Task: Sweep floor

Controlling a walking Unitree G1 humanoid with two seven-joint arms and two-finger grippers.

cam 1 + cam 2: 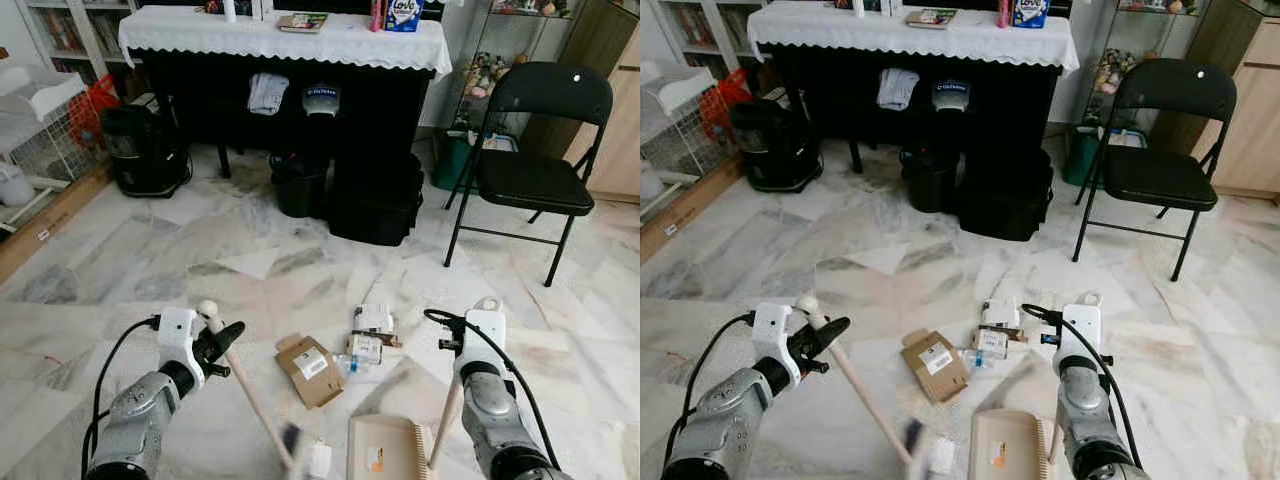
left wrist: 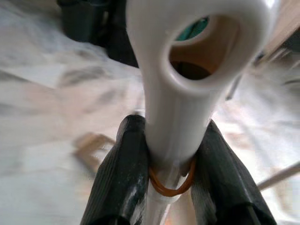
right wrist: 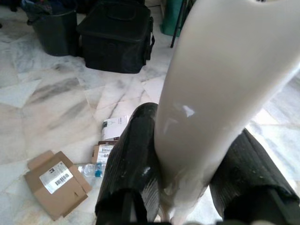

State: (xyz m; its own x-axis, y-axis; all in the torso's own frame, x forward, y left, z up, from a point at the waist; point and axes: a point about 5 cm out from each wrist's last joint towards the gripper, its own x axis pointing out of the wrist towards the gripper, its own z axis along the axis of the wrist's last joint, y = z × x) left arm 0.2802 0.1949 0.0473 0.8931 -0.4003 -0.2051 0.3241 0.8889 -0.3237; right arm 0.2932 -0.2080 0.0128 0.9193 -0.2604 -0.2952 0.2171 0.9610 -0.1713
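Left pincer [image 2: 171, 173]: clamped on the broom handle [image 1: 245, 385] near its rounded top, both black fingers [image 2: 119, 173] pressed against the pale shaft, an orange band around the shaft between them.
Right pincer [image 3: 187, 187]: closed on the dustpan handle [image 3: 211, 93], a thick cream shaft held between its fingers.
Broom: handle slants from the left pincer down across the floor [image 1: 150, 260] to its head [image 1: 305, 455], which is blurred, just beside the dustpan.
Dustpan [image 1: 385, 448]: beige tray flat on the floor between the two arms, comb-like teeth along its right edge.
Litter: a flattened brown box [image 1: 310, 368] with a barcode label; just right of it a small plastic bottle [image 3: 91, 169], a printed carton [image 1: 366, 347] and a white packet [image 1: 373, 318], all ahead of the dustpan.
Floor: white marble with grey veining.
Background: a black folding chair [image 1: 535, 150] at right; a counter [image 1: 285, 40] draped in white cloth; beneath it a dark bin [image 1: 298, 185] and a black bag [image 1: 375, 200]; a black appliance [image 1: 145, 150] at left.
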